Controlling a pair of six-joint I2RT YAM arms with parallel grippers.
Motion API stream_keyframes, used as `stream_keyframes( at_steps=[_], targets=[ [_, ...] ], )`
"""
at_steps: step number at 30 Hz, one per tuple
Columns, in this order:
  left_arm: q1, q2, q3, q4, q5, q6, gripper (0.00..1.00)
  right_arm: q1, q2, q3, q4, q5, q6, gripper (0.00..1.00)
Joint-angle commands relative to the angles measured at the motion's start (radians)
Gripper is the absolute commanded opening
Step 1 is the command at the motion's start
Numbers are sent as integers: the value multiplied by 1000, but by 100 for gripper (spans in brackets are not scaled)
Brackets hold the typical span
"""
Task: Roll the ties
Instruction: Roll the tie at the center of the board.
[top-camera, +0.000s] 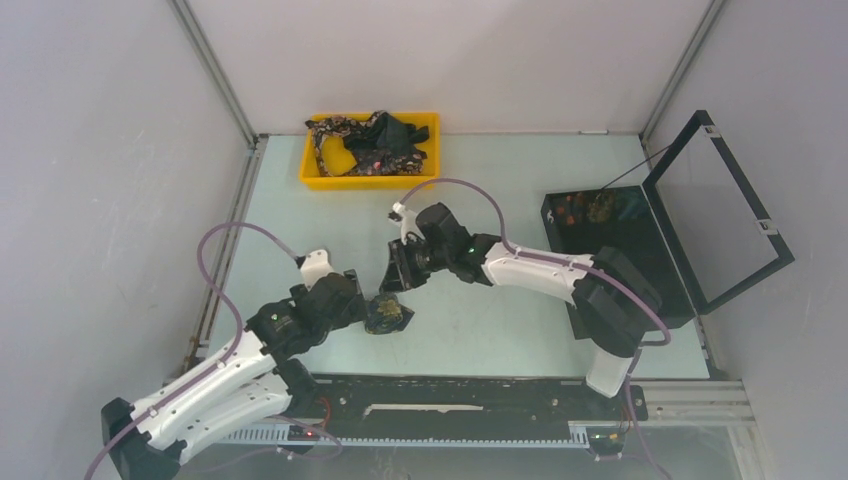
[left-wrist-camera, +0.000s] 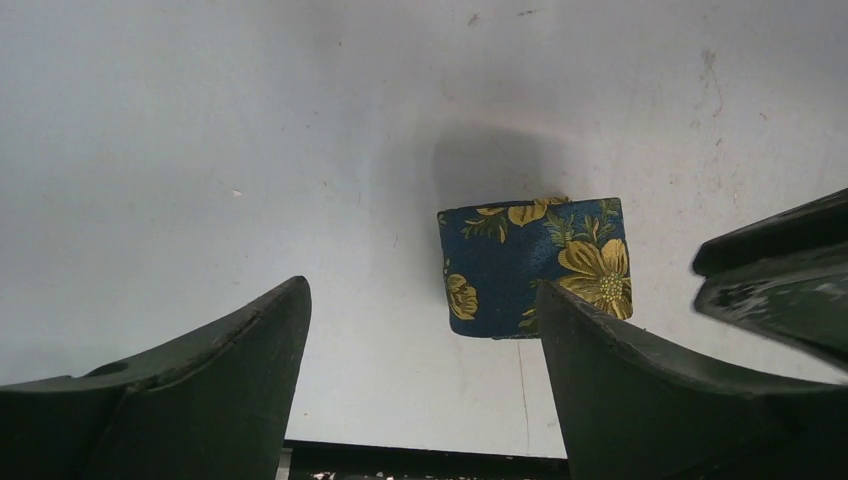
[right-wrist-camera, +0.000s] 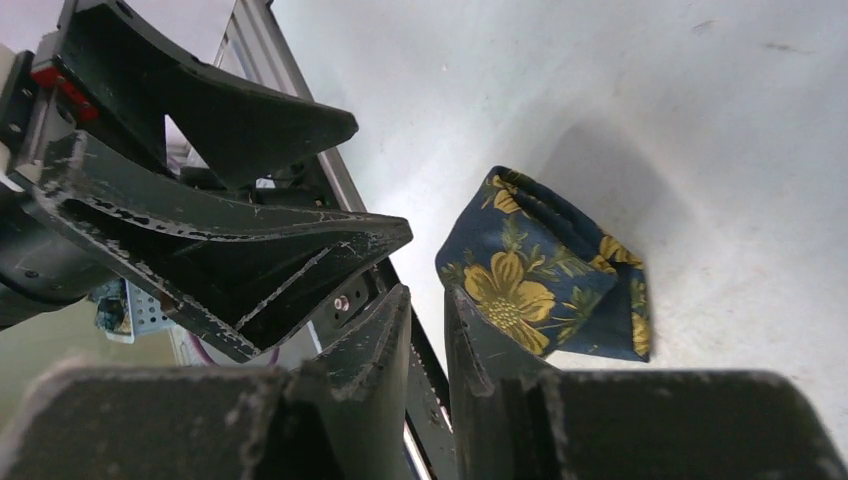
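A rolled tie (top-camera: 390, 315), dark navy with yellow flowers, lies on the pale table near the front middle. It also shows in the left wrist view (left-wrist-camera: 535, 268) and the right wrist view (right-wrist-camera: 545, 265). My left gripper (top-camera: 366, 308) is open and empty (left-wrist-camera: 422, 290); the roll lies just past its right finger (left-wrist-camera: 640, 390), not between the jaws. My right gripper (top-camera: 397, 280) hovers just behind the roll, its jaws nearly together with nothing between them (right-wrist-camera: 427, 295). More unrolled ties (top-camera: 372, 142) lie heaped in the yellow tray (top-camera: 312, 170).
A black hinged box (top-camera: 640, 265) stands open at the right, with rolled ties (top-camera: 590, 208) in its far end. A black rail (top-camera: 450, 395) runs along the table's front edge. Metal frame posts and grey walls close in the sides.
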Motion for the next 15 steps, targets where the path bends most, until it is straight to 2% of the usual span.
stream_keyframes(
  at_steps=[1, 15],
  targets=[
    [36, -52, -31, 80, 55, 24, 88, 23, 48, 52, 34, -21, 30, 22],
    [55, -64, -86, 150, 105, 45, 86, 61, 138, 42, -82, 30, -20, 20]
  ],
)
